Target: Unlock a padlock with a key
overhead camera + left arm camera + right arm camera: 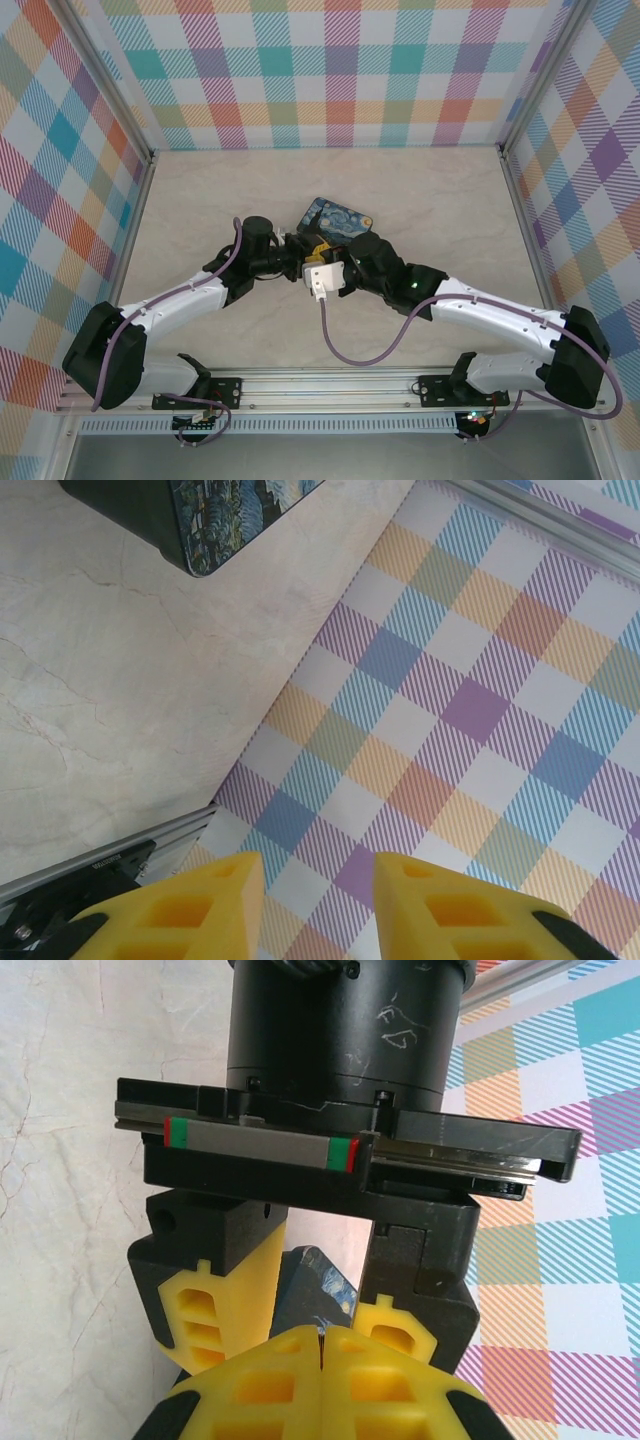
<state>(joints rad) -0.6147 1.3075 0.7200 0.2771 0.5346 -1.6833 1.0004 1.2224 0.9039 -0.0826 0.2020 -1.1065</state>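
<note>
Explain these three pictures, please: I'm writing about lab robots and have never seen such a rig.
Two white-and-black robot arms are bolted to a pale marble-look table with plaid walls. One picture looks down from above; the other two come from a camera on each wrist. A blue tin box with a swirly painting lies on the table where the arms meet. The yellow-fingered left gripper stands open, nothing between its tips. The right gripper is shut; whether it pinches anything is hidden.
</note>
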